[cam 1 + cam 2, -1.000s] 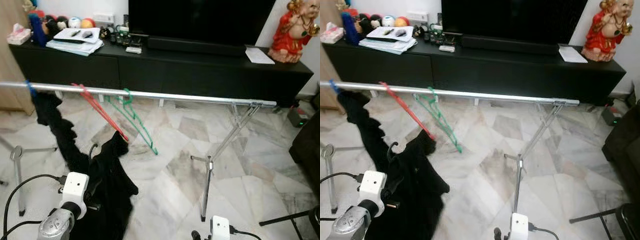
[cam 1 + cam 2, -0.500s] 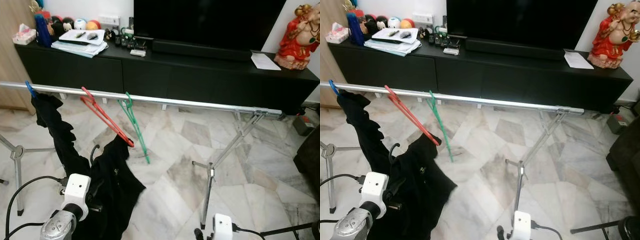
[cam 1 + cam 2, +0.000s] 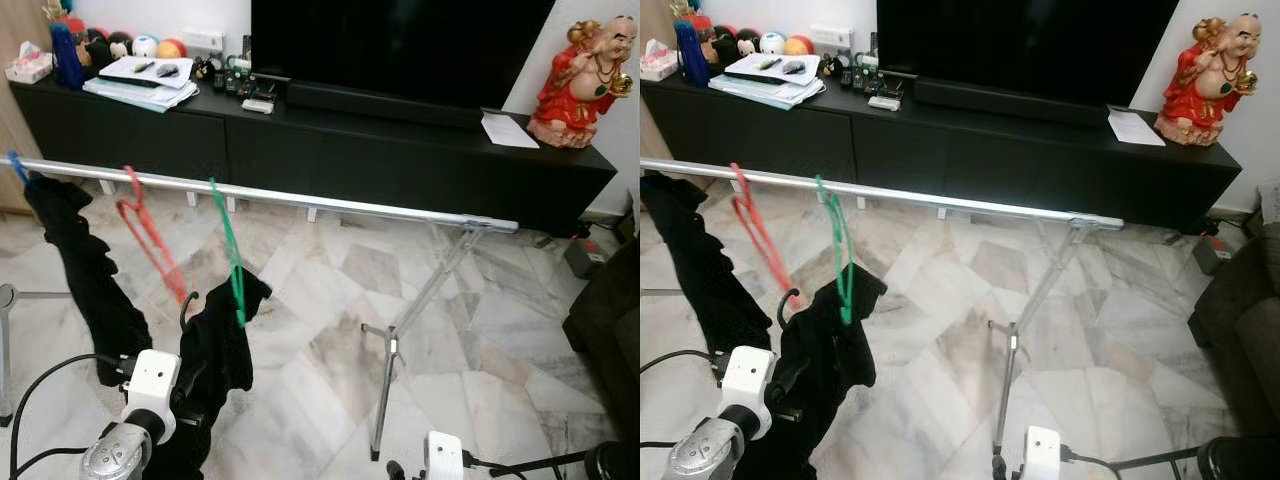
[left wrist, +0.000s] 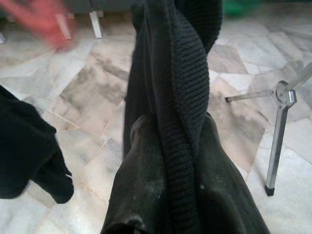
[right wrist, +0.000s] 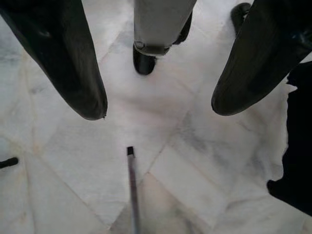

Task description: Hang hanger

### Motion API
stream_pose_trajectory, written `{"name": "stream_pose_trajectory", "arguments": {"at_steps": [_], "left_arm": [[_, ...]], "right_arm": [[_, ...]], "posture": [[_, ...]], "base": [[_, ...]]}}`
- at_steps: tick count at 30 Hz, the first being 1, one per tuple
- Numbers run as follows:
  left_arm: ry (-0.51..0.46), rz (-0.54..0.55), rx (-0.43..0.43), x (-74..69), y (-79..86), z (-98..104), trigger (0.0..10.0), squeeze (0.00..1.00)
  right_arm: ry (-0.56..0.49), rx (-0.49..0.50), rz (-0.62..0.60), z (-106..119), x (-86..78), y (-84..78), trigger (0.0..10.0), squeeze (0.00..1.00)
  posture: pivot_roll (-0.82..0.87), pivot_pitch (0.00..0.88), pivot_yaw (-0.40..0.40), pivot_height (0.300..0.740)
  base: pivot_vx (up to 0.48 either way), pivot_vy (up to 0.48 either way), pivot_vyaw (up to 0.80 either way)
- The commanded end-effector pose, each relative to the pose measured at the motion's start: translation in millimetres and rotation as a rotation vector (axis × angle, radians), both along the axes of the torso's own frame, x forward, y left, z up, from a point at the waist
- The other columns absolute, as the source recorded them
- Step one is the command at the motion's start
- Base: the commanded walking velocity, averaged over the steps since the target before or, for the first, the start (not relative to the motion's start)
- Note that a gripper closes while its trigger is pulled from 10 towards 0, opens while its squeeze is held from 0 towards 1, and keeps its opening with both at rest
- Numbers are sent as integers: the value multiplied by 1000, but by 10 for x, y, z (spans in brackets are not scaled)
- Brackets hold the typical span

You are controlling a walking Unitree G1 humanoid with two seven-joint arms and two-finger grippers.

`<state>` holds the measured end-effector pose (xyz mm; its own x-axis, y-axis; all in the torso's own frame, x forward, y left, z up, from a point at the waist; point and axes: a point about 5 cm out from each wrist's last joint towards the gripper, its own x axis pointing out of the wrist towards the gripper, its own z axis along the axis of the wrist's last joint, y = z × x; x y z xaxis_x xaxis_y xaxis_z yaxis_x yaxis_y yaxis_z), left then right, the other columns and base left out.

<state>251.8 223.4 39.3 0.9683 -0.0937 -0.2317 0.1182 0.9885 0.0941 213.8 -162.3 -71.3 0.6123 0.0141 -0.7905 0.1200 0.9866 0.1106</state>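
Left pincer (image 4: 170,146) is clamped on a black garment (image 3: 225,330), black hanger hook (image 3: 186,306) beside it, below the silver rail (image 3: 300,197). Two hangers on the rail near its left end: red (image 3: 145,235), green (image 3: 230,250); one dark garment (image 3: 70,260) hangs leftmost. Rail's right half bare. Right pincer (image 5: 156,105) apart, over marble floor (image 3: 480,330).

Silver rail (image 3: 300,198) ran across mid-frame from the left edge to right of centre, on a tripod stand (image 3: 395,340) planted on the marble floor (image 3: 500,340). Hung on the rail: black garment (image 3: 75,270) at far left, red hanger (image 3: 145,240) next, green hanger (image 3: 230,250) beside it, both blurred. Black TV cabinet (image 3: 400,160) spanned the upper frame; on its top were a book stack (image 3: 140,85) upper left, paper sheet (image 3: 500,130) and red figurine (image 3: 578,72) upper right.
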Motion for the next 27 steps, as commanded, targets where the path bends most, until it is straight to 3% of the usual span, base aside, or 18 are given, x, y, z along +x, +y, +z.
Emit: {"name": "stream_pose_trajectory", "arguments": {"at_steps": [1, 9, 13, 17, 27], "left_arm": [[-17, -42, 9, 17, -106, 12, 10000, 0], [-1, -52, 25, -2, -155, -32, 10000, 0], [16, -44, 48, -4, -142, -59, 10000, 0], [43, -78, 140, -42, -161, -118, 10000, 0], [31, -67, 209, -11, -185, -93, 10000, 0]], "right_arm": [[27, -21, -5, -30, -61, -88, 10000, 0], [27, -25, 4, -28, -59, -96, 10000, 0], [29, -31, 16, -28, -59, -101, 10000, 0], [29, -37, 22, -26, -57, -110, 10000, 0], [27, -43, 34, -17, -42, -117, 10000, 0]], "posture": [[43, 105, -66, 740], [40, 105, -66, 740], [40, 109, -68, 740], [40, 112, -70, 740], [50, 107, -76, 740]], "base": [[0, -458, 0], [0, -447, 0], [0, 0, 0], [0, 0, 0], [0, 0, 0]]}}
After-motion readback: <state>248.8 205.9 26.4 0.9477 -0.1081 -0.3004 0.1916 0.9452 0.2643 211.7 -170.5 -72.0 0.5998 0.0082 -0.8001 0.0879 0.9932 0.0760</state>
